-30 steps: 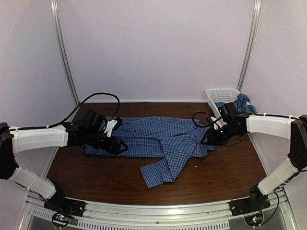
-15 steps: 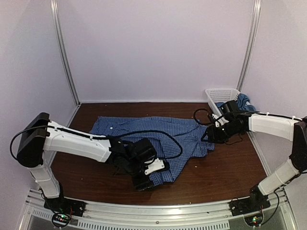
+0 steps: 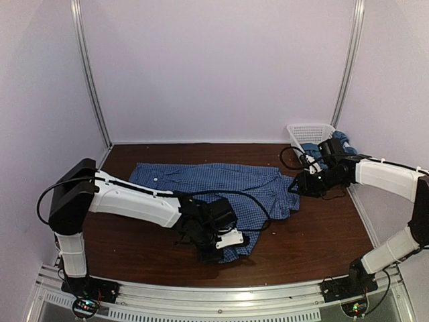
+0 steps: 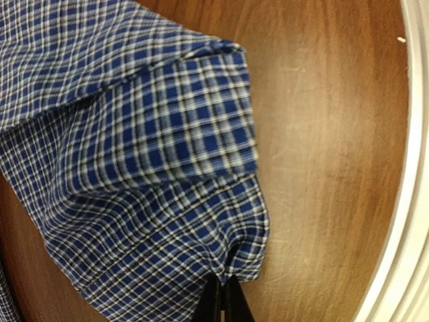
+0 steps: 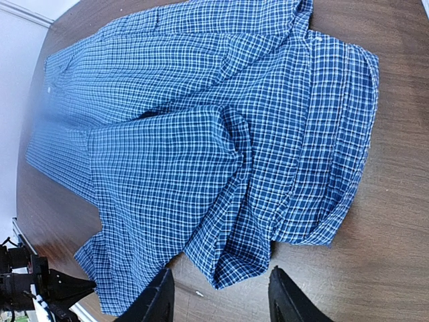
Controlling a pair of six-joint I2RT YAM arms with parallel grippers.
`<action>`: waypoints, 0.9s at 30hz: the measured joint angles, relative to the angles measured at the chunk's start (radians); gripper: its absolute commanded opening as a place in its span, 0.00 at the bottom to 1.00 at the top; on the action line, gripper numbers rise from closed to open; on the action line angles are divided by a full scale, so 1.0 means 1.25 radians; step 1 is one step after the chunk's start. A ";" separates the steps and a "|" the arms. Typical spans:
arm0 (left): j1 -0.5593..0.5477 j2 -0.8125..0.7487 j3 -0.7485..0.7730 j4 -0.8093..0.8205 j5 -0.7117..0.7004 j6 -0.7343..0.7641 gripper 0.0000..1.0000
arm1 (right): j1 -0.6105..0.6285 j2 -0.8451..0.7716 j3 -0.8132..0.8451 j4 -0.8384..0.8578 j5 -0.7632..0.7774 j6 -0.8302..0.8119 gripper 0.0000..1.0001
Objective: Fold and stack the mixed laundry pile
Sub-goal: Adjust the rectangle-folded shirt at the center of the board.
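On the brown wooden surface (image 4: 322,134), the left gripper (image 4: 224,305) is pinching the sleeve hem of the soft, floppy blue-and-white checked cloth shirt (image 4: 154,168); the right gripper (image 5: 221,275) is hovering open.

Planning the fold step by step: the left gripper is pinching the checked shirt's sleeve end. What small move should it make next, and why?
Probably lift the left gripper slightly and carry the sleeve back over the checked shirt. Its jaws are shut on the sleeve's edge, and the sleeve lies splayed out from the shirt's body.
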 measured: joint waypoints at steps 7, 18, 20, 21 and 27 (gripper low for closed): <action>0.000 -0.001 0.094 0.014 0.127 -0.016 0.00 | -0.010 -0.003 0.000 -0.004 -0.004 -0.001 0.49; 0.146 -0.036 0.169 0.360 0.287 -0.357 0.00 | -0.022 -0.003 0.035 -0.011 -0.008 -0.001 0.49; 0.198 -0.051 0.146 0.444 0.283 -0.456 0.00 | -0.023 -0.003 0.042 -0.010 -0.009 0.000 0.49; 0.228 -0.058 0.135 0.478 0.267 -0.514 0.00 | -0.023 -0.003 0.043 -0.009 -0.012 0.000 0.49; 0.338 -0.124 0.018 0.583 0.086 -0.811 0.00 | -0.023 0.003 0.043 -0.005 -0.031 0.000 0.48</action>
